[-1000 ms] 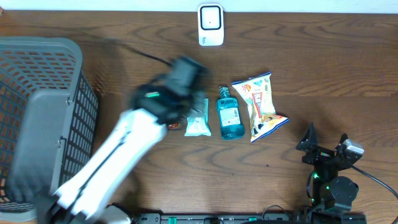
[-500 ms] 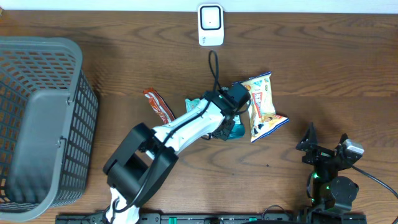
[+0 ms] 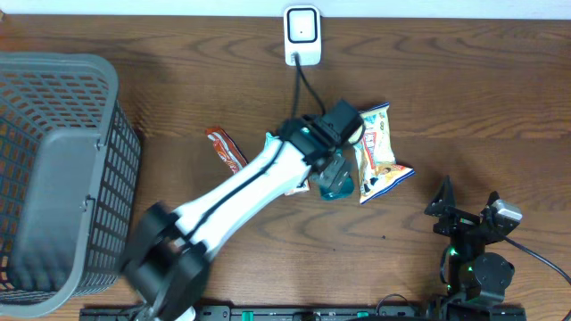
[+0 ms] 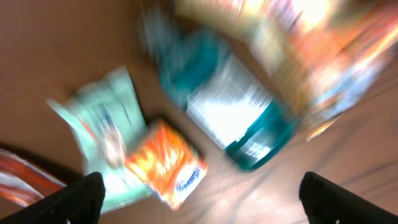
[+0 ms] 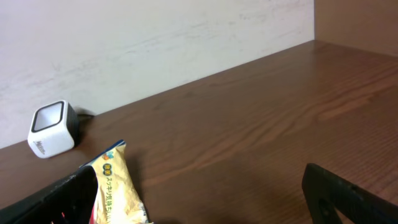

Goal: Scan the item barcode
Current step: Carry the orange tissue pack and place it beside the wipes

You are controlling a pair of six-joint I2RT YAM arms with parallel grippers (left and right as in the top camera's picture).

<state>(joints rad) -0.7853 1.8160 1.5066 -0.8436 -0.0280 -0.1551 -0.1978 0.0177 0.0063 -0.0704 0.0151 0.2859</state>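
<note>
A dark wooden table is filling the overhead view, with a grey plastic mesh basket [image 3: 125,169] sitting at the left and a small white barcode scanner [image 3: 302,36] standing at the far edge. The left gripper [image 3: 336,165] is hovering over a teal plastic bottle [image 3: 335,189], which is lying flat mid-table, well apart from the scanner, between a mint-green pouch [image 3: 270,141] and a yellow-and-white snack bag [image 3: 379,152]. A red wrapper [image 3: 227,150] is lying further left, and the right gripper [image 3: 466,203] is sitting near the front edge. Over to the left wrist, badly blurred: its fingertips [image 4: 81,196] are standing spread wide with nothing between them, above the bottle, the pouch and a small orange packet [image 4: 165,165]. On the right wrist, the fingers are gaping wide and empty, facing the scanner and the bag below a pale wall [image 5: 155,37].
</note>
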